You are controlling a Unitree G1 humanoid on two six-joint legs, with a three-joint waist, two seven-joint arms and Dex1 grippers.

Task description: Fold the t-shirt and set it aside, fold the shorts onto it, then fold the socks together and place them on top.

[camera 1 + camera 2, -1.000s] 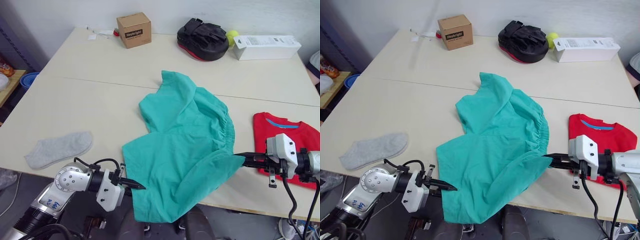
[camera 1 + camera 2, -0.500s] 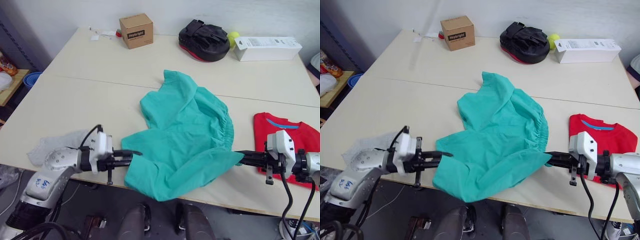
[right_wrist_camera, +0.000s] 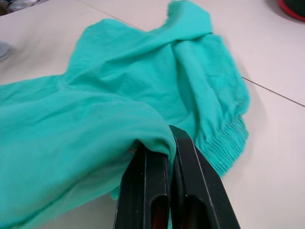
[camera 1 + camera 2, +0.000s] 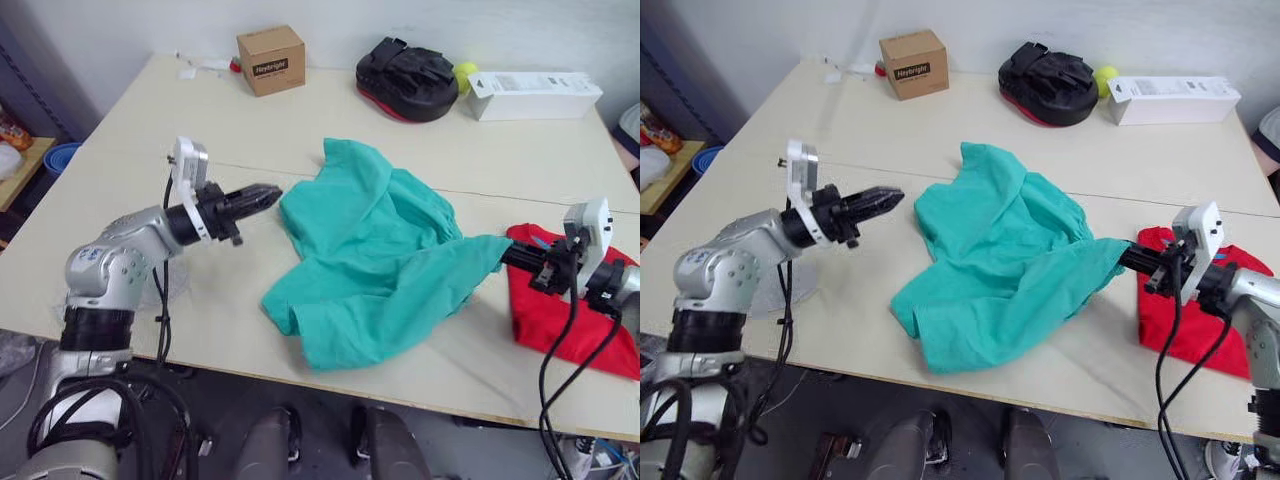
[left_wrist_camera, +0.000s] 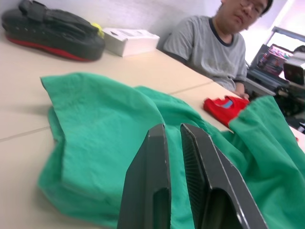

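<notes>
Our right gripper is pinching a corner of the teal shorts; left gripper hovers nearly closed, empty, just beside them.

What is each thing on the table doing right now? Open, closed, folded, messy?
shorts: unfolded, bunched on the table, one edge pinched by the right gripper.
t-shirt: folded, lying flat near the table's right edge.
left gripper: fingers nearly together, holding nothing, over the table beside the shorts.
right gripper: shut on the shorts' edge.
cardboard box: closed, upright.
white box: closed, lying on its side.
</notes>
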